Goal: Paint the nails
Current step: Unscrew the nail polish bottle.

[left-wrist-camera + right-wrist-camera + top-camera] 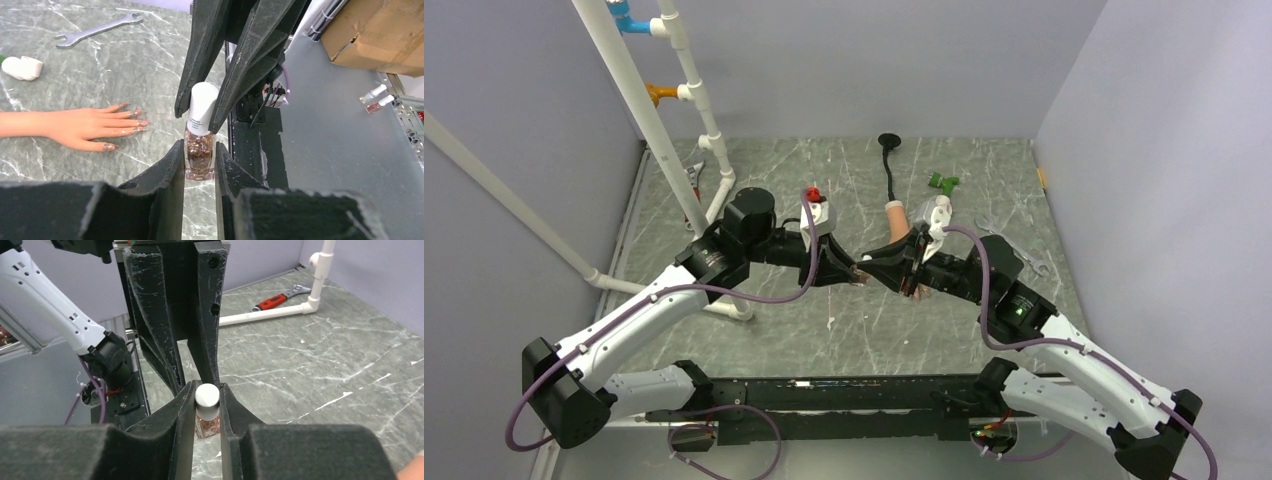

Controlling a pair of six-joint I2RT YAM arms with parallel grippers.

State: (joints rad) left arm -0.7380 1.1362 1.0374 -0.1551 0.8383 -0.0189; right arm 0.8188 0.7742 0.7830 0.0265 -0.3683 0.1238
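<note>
While the polish bottle (199, 167) is clamped by its glass body in the left gripper (199, 149), its white cap (202, 102) is pinched tightly by the right gripper (207, 388). For the cap to be unscrewed cleanly, the bottle should be kept fixed and steady. The cap should be turned about its own axis, then drawn straight out so that the brush is not scraped. The mannequin hand (75, 129) is laid flat on the surface (100, 65) nearby, its nails (136, 115) pointed towards the bottle. The brush is hidden inside the bottle. Whether the thread is loosened cannot be told, and the nails' coating is hard to make out.
</note>
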